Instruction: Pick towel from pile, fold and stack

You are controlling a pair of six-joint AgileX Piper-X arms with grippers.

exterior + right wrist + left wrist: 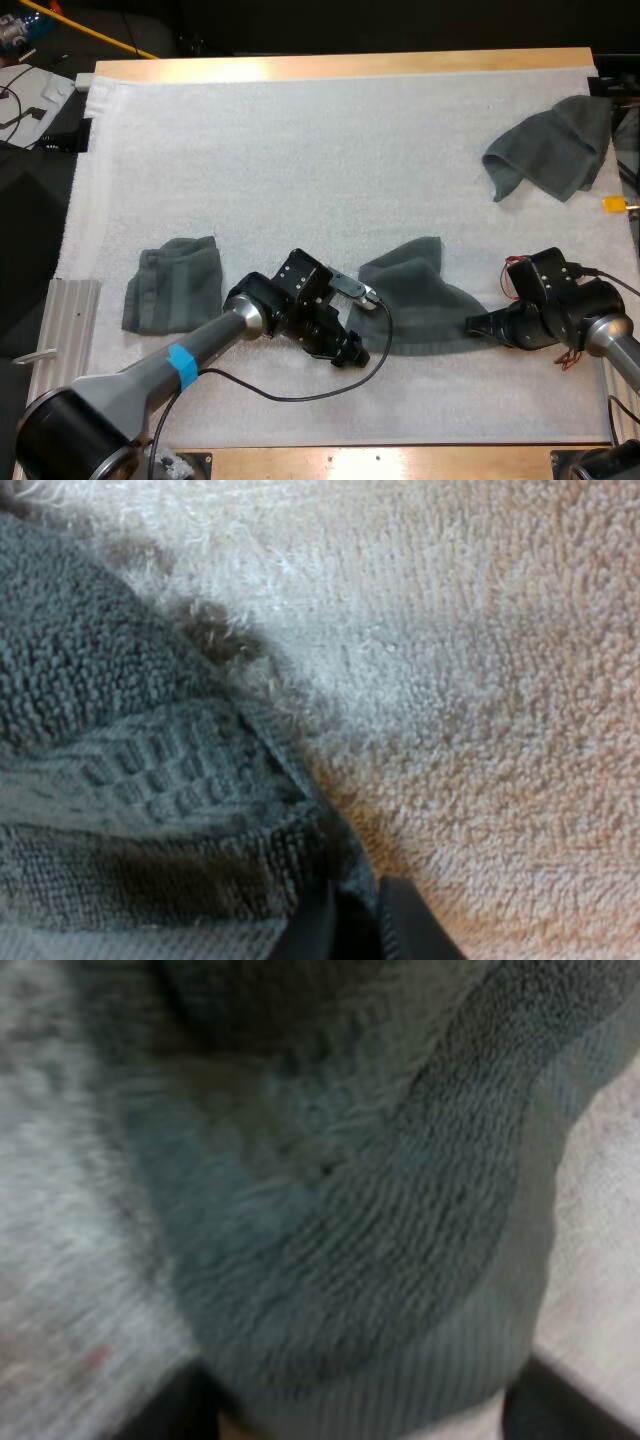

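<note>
Towel [425,300] gripped at one end: right hand; left hand [353,353] open around the other end.

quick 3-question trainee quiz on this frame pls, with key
1. How many towels are on the white mat?
2. True or false: the right hand pinches an edge of the middle towel.
3. Which towel looks folded? A) the left one B) the middle one C) the far-right one
Key: 1) three. 2) true. 3) A: the left towel is folded; the far-right towel is crumpled.
</note>
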